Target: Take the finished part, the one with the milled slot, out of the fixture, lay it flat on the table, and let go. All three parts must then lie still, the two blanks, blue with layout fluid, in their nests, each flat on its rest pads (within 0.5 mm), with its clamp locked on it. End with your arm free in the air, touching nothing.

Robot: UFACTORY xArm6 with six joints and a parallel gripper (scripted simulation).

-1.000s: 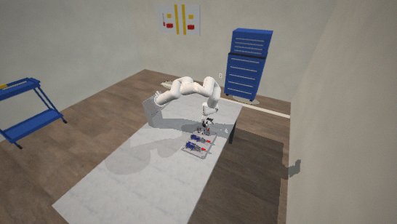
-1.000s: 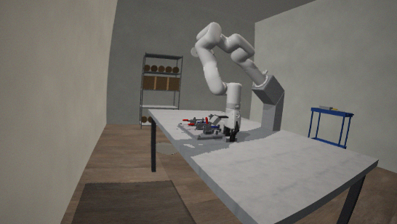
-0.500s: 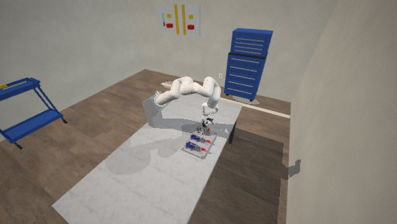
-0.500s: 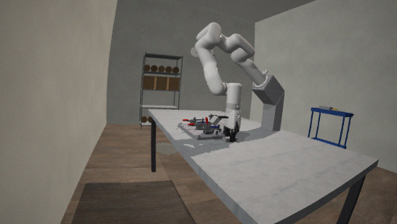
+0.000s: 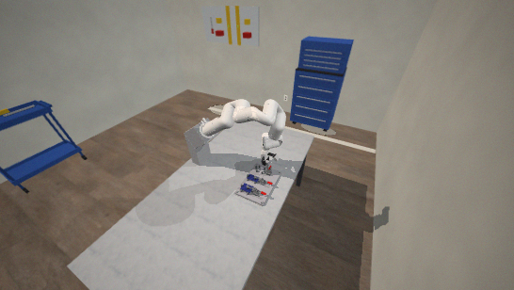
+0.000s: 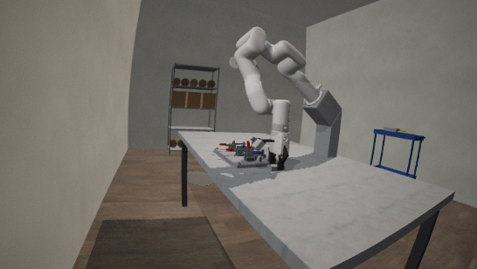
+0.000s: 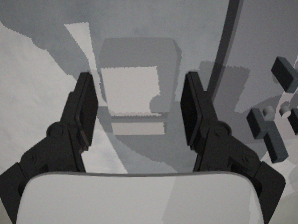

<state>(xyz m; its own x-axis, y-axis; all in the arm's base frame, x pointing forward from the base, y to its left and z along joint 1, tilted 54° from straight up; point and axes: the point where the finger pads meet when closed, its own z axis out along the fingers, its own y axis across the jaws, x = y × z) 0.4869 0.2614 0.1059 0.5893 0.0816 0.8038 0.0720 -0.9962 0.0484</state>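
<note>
The release step appears to be in hand: the finished part [image 6: 274, 167] [image 7: 131, 90] has been brought out of the fixture [image 5: 265, 200] [image 6: 239, 165] and lies on the surface [image 5: 188, 245] [image 6: 349, 192] [image 7: 30, 65], just beside the fixture's edge. The jaws [image 5: 267, 165] [image 6: 278, 162] stand apart on its left and right in the wrist view, with a gap on each side and nothing clamped. A straight lift is called for next, no sideways drift — a brushed finger could shift the part. It looks like a plain grey block, pale where light falls, with a step or groove across its near end; whether that is the milled slot cannot be told. Both blue blanks [image 5: 252, 178] [image 5: 246, 188] appear seated in the fixture — their clamp locks are too small to judge.
</note>
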